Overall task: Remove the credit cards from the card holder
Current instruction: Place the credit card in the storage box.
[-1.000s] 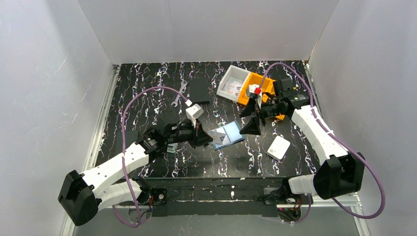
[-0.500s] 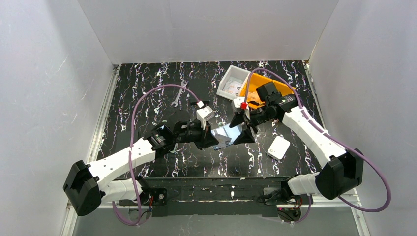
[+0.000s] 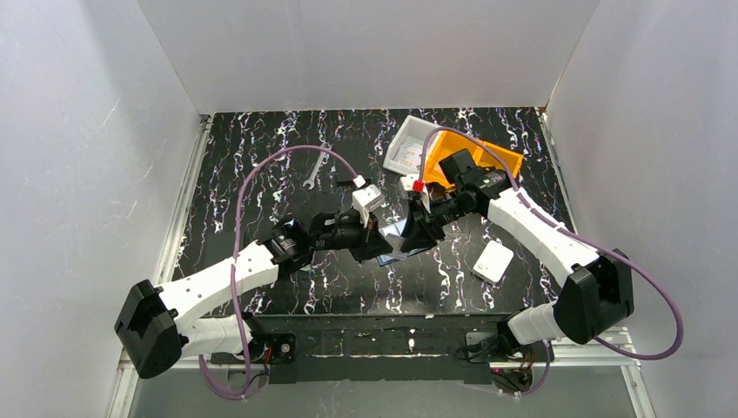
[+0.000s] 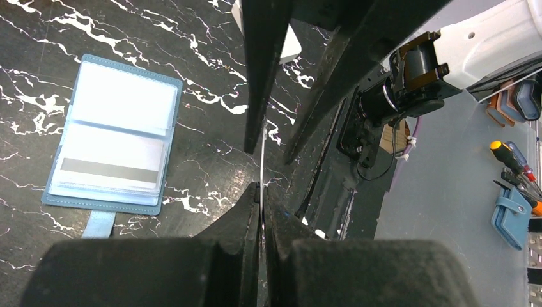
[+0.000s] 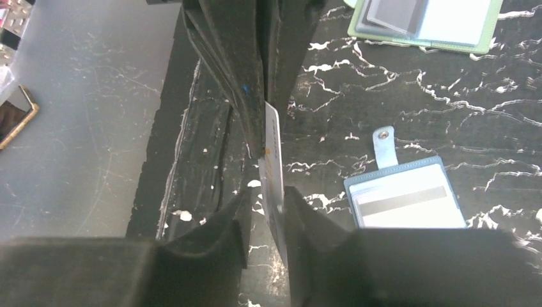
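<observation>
White walls close in on three sides of the black marbled table [image 3: 261, 157], and both arms crowd its middle. The left gripper [image 4: 261, 192] is pressed tight on a credit card [image 5: 273, 160], held on edge off the surface just beside the card holder [image 4: 112, 150]. The right gripper [image 5: 263, 195] straddles that same card from the opposite end, fingers spread with a sliver of gap showing. The holder lies open and flat: blue rim, clear pockets, a dark-striped card in one pocket, snap tab sticking out. Bare tabletop rings it. A white box [image 3: 493, 260] sits well apart to the holder's right, and an orange bin [image 3: 505, 157] lies beyond the holder towards the back wall.
</observation>
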Controlling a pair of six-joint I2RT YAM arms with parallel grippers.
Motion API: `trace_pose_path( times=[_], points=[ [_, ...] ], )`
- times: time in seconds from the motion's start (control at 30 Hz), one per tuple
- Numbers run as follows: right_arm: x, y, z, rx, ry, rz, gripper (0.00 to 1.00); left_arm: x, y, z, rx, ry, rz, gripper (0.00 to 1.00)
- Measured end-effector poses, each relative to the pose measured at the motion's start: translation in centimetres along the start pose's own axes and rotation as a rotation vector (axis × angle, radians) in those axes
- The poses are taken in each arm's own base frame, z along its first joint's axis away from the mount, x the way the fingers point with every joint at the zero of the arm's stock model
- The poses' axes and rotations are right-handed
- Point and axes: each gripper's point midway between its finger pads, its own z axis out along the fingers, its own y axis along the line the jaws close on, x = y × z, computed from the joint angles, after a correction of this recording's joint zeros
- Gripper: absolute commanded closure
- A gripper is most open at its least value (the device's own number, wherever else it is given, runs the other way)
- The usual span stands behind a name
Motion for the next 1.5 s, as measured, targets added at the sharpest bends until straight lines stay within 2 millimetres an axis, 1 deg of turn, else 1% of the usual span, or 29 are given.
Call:
trace_pose_path(
  times=[0.03, 0.07, 0.1, 0.13, 0.2, 0.23, 0.27, 0.3, 0.33, 0.4, 0.47, 0.57, 0.6, 0.63, 0.7, 0.77, 0.87, 0.93, 1.03, 1.17, 1.27, 1.43, 1.5],
  points=[
    [0.0, 0.0, 0.1, -0.005, -0.001, 0.006, 0.92, 0.0, 0.0, 0.1, 0.0, -0.001, 0.0, 1.0],
    [0.0, 0.0, 0.1, -0.006, -0.003, 0.004, 0.99, 0.0, 0.0, 0.1, 0.0, 0.0, 0.0, 1.0],
    [0.0, 0.0, 0.1, -0.005, -0.003, 0.009, 0.99, 0.1, 0.0, 0.1, 0.002, 0.002, -0.001, 0.98],
    [0.0, 0.1, 0.1, -0.006, -0.003, 0.013, 0.99, 0.0, 0.1, 0.1, 0.0, 0.0, 0.0, 0.87],
    [0.0, 0.1, 0.1, -0.005, -0.002, 0.017, 0.99, -0.1, 0.3, 0.2, -0.014, -0.006, 0.003, 0.62],
    [0.0, 0.1, 0.1, -0.003, 0.003, 0.018, 0.99, -0.1, 0.3, 0.2, -0.016, -0.006, -0.003, 0.46],
    [0.1, 0.0, -0.1, 0.007, 0.015, 0.018, 0.99, -0.3, 0.8, 0.1, -0.051, -0.017, -0.006, 0.26],
    [0.0, -0.2, -0.2, 0.02, 0.027, 0.016, 0.99, -0.4, 1.2, 0.0, -0.078, -0.026, -0.015, 0.11],
    [-0.2, -0.7, -0.5, 0.046, 0.046, 0.005, 0.99, -0.5, 1.6, -0.2, -0.109, -0.039, -0.027, 0.03],
    [-0.6, -1.9, -1.3, 0.104, 0.077, -0.011, 0.99, -0.3, 2.6, -1.2, -0.179, -0.073, -0.058, 0.02],
    [-1.2, -4.0, -2.5, 0.198, 0.117, -0.032, 0.99, 0.3, 3.4, -2.6, -0.238, -0.109, -0.097, 0.02],
    [-2.2, -7.9, -4.9, 0.359, 0.17, -0.056, 0.99, 1.4, 4.5, -4.6, -0.295, -0.152, -0.15, 0.02],
    [-2.6, -9.7, -5.9, 0.425, 0.189, -0.066, 0.99, 1.8, 4.8, -5.1, -0.313, -0.161, -0.169, 0.02],
    [-3.1, -11.7, -6.9, 0.499, 0.212, -0.078, 0.99, 2.2, 5.0, -5.5, -0.326, -0.168, -0.187, 0.02],
    [-3.4, -14.2, -8.1, 0.584, 0.244, -0.089, 0.99, 2.8, 5.3, -6.0, -0.344, -0.173, -0.213, 0.02],
    [-3.6, -17.1, -9.2, 0.667, 0.284, -0.1, 0.99, 3.8, 5.5, -6.3, -0.357, -0.169, -0.244, 0.02],
    [-3.7, -21.4, -10.1, 0.76, 0.336, -0.106, 0.99, 5.3, 5.8, -6.6, -0.374, -0.165, -0.283, 0.02],
    [-3.2, -23.6, -10.3, 0.796, 0.365, -0.1, 0.99, 6.2, 6.0, -6.9, -0.385, -0.166, -0.306, 0.02],
    [-2.2, -26.6, -10.3, 0.837, 0.412, -0.082, 0.99, 6.4, 6.0, -7.3, -0.392, -0.181, -0.321, 0.02],
    [-1.0, -29.3, -10.3, 0.87, 0.451, -0.063, 0.99, 6.5, 6.0, -7.8, -0.399, -0.204, -0.329, 0.02],
    [-0.6, -30.7, -10.4, 0.887, 0.465, -0.057, 0.99, 6.8, 6.3, -8.0, -0.415, -0.21, -0.333, 0.02],
    [0.7, -32.0, -10.4, 0.901, 0.492, -0.04, 0.99, 7.7, 6.8, -8.0, -0.439, -0.196, -0.34, 0.02],
    [1.2, -32.3, -10.5, 0.901, 0.502, -0.03, 0.99, 7.7, 6.9, -8.0, -0.442, -0.197, -0.34, 0.02]
  ],
)
